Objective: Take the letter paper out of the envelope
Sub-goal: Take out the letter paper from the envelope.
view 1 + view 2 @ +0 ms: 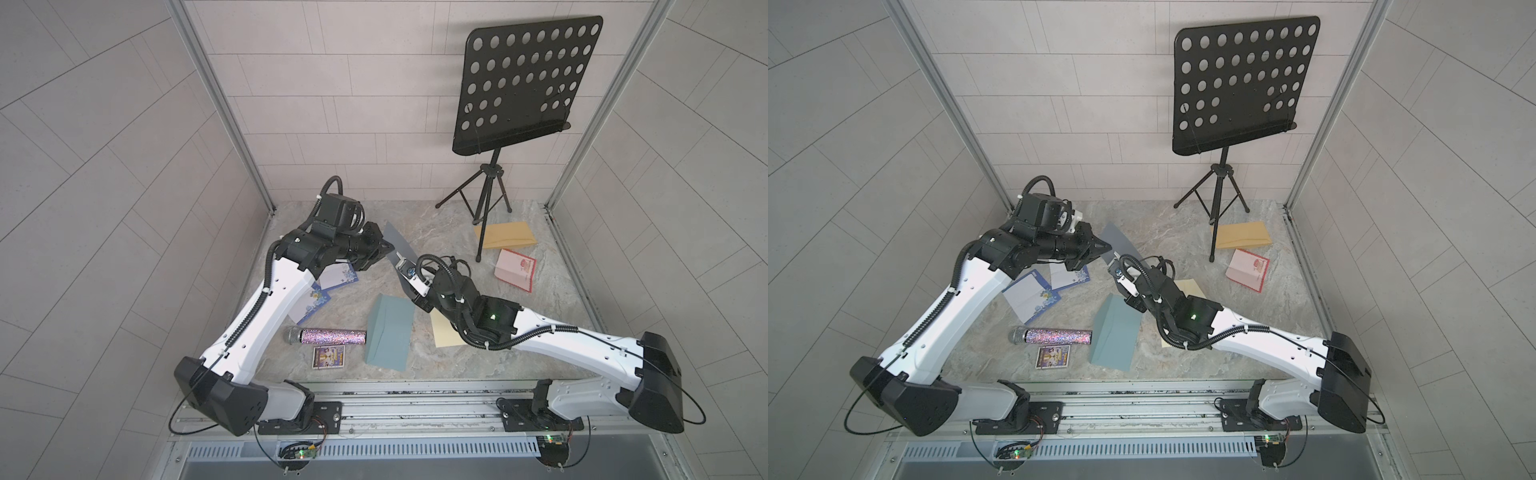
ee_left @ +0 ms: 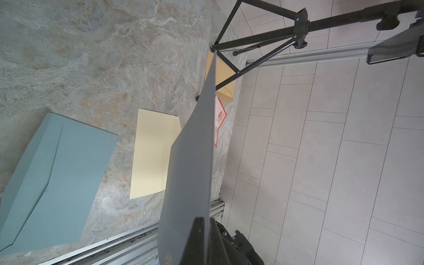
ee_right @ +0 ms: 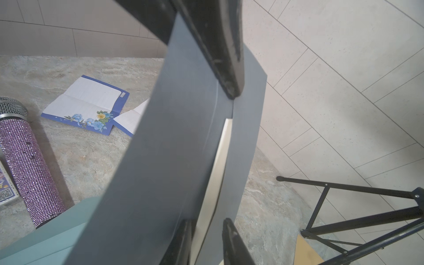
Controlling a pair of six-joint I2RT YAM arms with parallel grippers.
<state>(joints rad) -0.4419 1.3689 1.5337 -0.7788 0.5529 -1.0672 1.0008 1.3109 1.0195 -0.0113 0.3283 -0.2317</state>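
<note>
**A:** Why's the right gripper (image 1: 400, 266), mid-frame in a top view, barely parted?

**B:** It's straddling the cream letter paper (image 3: 221, 151), which sits mostly inside the flat grey paper envelope (image 1: 398, 239). Can't tell if it's pinching. Just behind, the left gripper (image 1: 384, 249) clamps the envelope aloft, an anchor I'd guess.
</note>
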